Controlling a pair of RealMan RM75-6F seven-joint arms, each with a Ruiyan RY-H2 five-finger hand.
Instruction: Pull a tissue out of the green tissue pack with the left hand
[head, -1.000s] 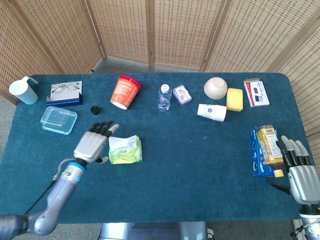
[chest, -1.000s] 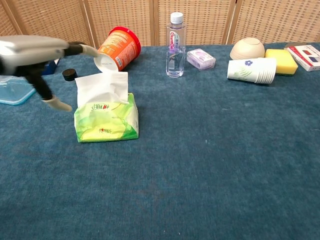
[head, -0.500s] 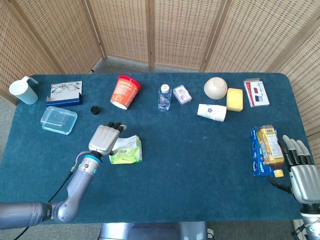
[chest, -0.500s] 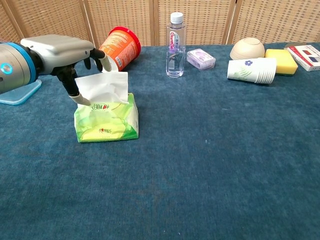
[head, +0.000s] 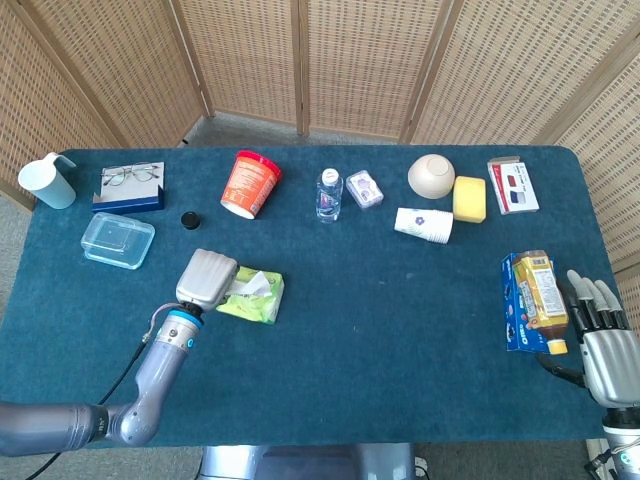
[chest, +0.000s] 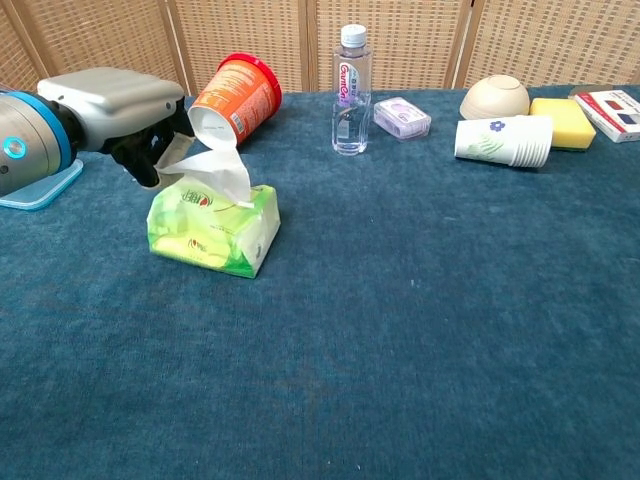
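The green tissue pack (head: 255, 301) (chest: 212, 227) lies on the blue table left of centre, turned askew. A white tissue (chest: 216, 173) (head: 250, 283) sticks up from its top. My left hand (head: 207, 277) (chest: 122, 107) sits at the pack's left end, fingers curled in and pinching the tissue's left edge. My right hand (head: 598, 338) rests at the table's right edge, fingers apart and holding nothing; the chest view does not show it.
Behind the pack lie a tipped orange cup (head: 248, 183), a black cap (head: 188, 219), a water bottle (head: 329, 193) and a clear lidded box (head: 117, 241). Paper cups (head: 424, 224), bowl (head: 431, 175) and sponge (head: 469, 198) stand far right. A juice bottle on a blue box (head: 528, 299) lies beside the right hand.
My left hand has closed on the tissue's edge. The pack has twisted and slid slightly, and the tissue is bunched and pulled to the left. The right hand has not moved.
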